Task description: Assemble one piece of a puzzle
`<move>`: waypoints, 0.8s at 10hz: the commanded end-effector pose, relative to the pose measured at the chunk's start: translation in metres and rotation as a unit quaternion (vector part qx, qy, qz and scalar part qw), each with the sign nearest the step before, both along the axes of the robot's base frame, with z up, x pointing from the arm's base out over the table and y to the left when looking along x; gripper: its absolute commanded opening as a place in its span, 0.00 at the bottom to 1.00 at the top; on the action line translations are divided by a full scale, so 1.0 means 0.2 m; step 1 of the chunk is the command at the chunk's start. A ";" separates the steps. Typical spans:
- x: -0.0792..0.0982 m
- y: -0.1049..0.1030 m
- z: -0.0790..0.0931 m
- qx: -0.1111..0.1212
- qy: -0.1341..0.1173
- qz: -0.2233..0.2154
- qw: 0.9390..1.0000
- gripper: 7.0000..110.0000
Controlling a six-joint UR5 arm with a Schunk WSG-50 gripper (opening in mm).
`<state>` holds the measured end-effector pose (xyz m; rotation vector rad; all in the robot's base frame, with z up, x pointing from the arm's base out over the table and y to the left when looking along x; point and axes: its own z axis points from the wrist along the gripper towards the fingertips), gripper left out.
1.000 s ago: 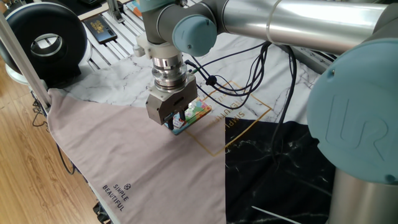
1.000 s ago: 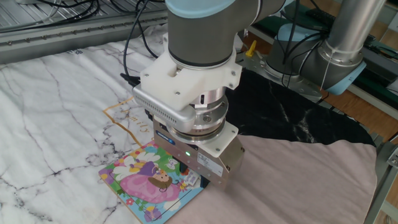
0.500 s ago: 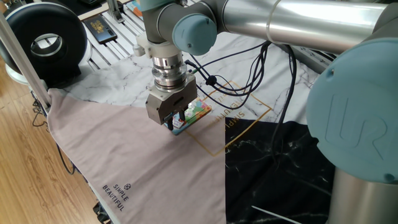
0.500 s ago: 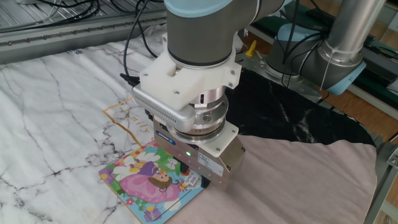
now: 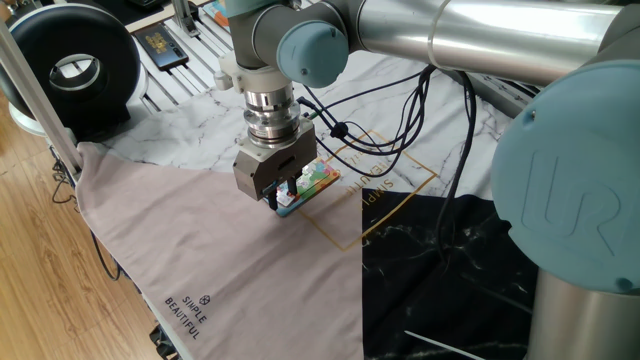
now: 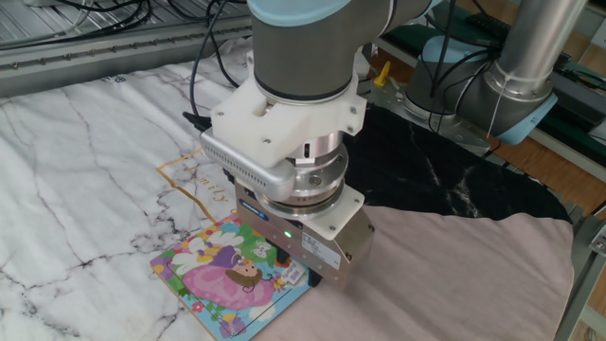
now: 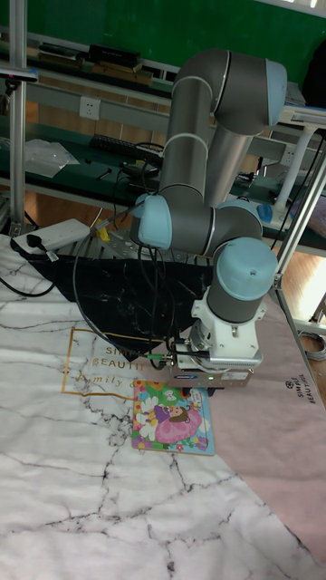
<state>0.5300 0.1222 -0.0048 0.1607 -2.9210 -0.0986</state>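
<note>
Gripper (image 5: 283, 200) hung low over the puzzle (image 6: 227, 279), at the board's edge nearest the grey cloth (image 5: 190, 250). Puzzle lay flat where marble-print cloth (image 6: 76, 161) meets grey cloth; in the other fixed view the board sat at about 8 o'clock from the gripper body, the fingertips at the board's 3 o'clock edge.

Fingers: dark tips visible in one fixed view, close together, something pale and small between or just under them; could not tell whether pinching a piece or merely pressed near the board. In the tall fixed view the tips showed just below the gripper housing.

Progress, as judged: piece appeared to be at the board, being seated or just seated at the edge. Picture on the board looked largely complete from the other fixed view; the spot under the gripper was hidden, so whether the piece sat flush could not be told. Left to do, probably: press home, release, lift clear.

Writing: grey cloth printed "SIMPLE BEAUTIFUL" (image 5: 187, 314) with a small round mark. Same wording partly readable inside a gold frame (image 5: 385, 195) on the marble cloth. "UR" embossed on the arm's blue joint cap (image 5: 570, 205).
</note>
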 end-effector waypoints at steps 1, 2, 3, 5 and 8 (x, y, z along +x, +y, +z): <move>0.00 0.02 0.01 0.006 0.003 -0.010 1.000 0.36; 0.00 0.02 0.01 0.007 0.002 -0.011 1.000 0.36; 0.00 0.03 0.01 0.008 0.002 -0.011 1.000 0.36; 0.00 0.03 0.01 0.008 0.000 -0.008 1.000 0.36; 0.01 0.02 0.00 0.006 -0.002 -0.001 1.000 0.36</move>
